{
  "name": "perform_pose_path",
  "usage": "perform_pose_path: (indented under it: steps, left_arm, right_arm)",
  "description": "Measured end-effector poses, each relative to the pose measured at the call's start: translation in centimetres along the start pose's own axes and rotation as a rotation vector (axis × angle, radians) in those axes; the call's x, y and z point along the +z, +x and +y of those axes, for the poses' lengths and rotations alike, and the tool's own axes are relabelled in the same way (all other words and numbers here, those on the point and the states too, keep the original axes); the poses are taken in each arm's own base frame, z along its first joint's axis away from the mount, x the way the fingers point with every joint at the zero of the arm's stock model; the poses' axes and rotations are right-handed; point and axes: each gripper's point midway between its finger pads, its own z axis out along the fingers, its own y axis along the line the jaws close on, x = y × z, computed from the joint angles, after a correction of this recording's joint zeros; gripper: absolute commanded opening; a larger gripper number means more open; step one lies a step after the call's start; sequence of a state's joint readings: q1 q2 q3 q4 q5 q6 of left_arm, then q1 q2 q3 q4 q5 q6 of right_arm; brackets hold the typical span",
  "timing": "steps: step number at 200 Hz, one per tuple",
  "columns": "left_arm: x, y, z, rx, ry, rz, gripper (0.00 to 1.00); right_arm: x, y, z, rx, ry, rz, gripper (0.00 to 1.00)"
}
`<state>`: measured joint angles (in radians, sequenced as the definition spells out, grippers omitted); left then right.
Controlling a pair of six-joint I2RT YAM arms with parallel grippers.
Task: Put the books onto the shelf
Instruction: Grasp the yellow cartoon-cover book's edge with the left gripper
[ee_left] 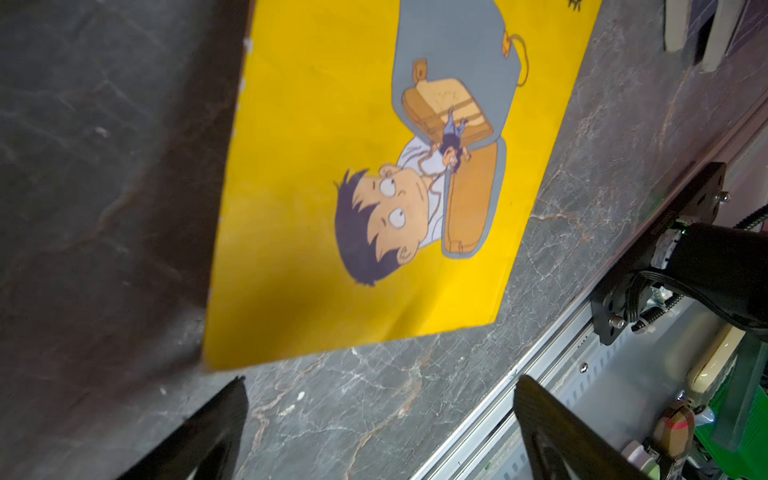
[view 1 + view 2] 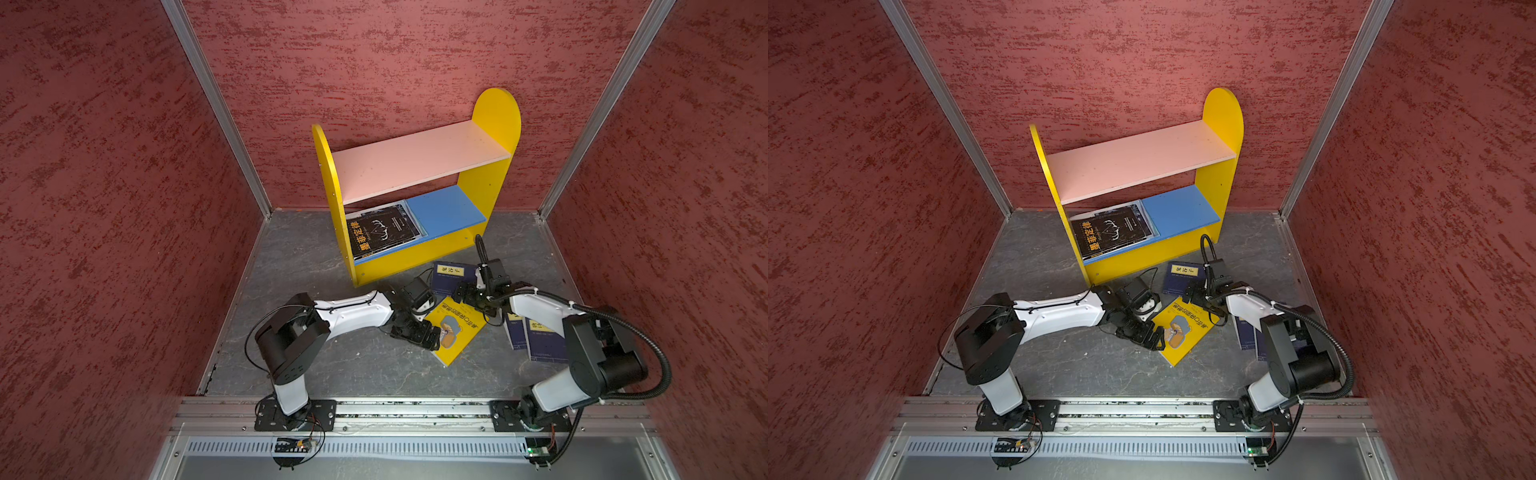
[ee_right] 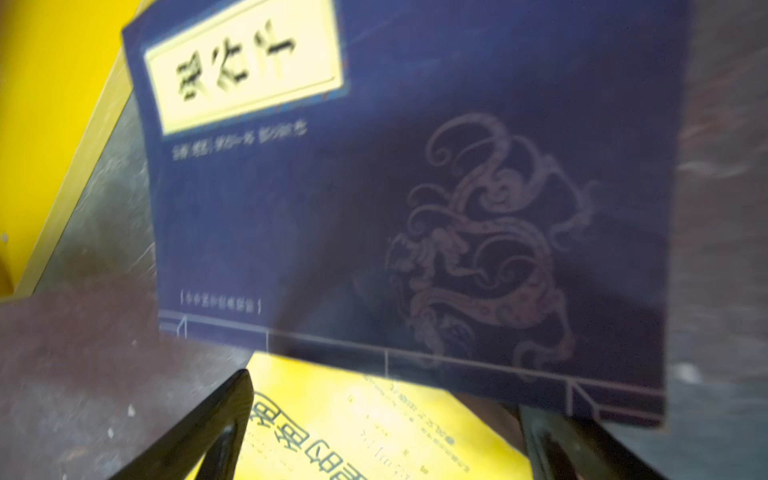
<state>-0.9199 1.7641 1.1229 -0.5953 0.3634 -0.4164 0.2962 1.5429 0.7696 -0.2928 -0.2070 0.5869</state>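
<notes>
Paperback, yellow with cartoon man (image 1: 353, 187), lay flat on grey marbled surface (image 1: 83, 166) just ahead of left end effector (image 1: 382, 380), long axis seemingly running away from it. Jaws wide, empty. Right end effector (image 3: 384, 395), likewise wide and empty, hovered over book's far title end, facing navy paperback with yellow label (image 3: 415, 208).

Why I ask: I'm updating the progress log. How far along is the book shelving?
Done: a black book lies on the blue lower board of the shelf, a paler book's edge showing under it. In hand: nothing; the left claw is open over the yellow cartoon book, the right claw open near a navy book. Left: those two and two more navy books on the floor.
</notes>
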Motion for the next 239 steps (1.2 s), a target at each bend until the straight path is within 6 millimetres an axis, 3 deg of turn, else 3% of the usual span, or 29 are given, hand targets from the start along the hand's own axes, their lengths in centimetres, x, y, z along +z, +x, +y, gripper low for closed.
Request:
perform_pose_path:
  steps: [38, 79, 108, 147, 168, 205, 239]
  left_arm:
    - [0.3, 0.0, 1.6, -0.069, -0.052, -0.008, 0.99]
    - [-0.6, -0.4, 4.6, -0.141, -0.155, -0.052, 1.0]
    - [-3.4, -1.2, 6.8, -0.194, -0.207, -0.167, 0.98]
    - [-8.7, -2.6, 6.2, -0.207, -0.19, -0.413, 0.97]
    - [-9.6, -1.1, 7.6, -0.278, -0.198, -0.456, 0.93]
    - [-8.3, 2.3, 11.8, -0.443, -0.254, -0.406, 0.89]
    - [-7.7, 2.6, 12.6, -0.503, -0.237, -0.402, 0.84]
  right_arm:
    - [0.2, 1.6, 1.8, -0.018, -0.046, 0.044, 0.94]
    - [0.4, 3.6, 3.6, -0.045, -0.09, 0.097, 0.92]
    - [0.3, 6.0, 5.7, -0.072, -0.148, 0.171, 0.91]
    - [0.1, 9.0, 7.7, -0.099, -0.2, 0.259, 0.91]
    - [0.2, 9.0, 7.7, -0.092, -0.187, 0.258, 0.87]
    - [1.0, 7.7, 8.0, -0.094, -0.146, 0.234, 0.82]
    - [1.9, 6.9, 8.4, -0.108, -0.122, 0.223, 0.72]
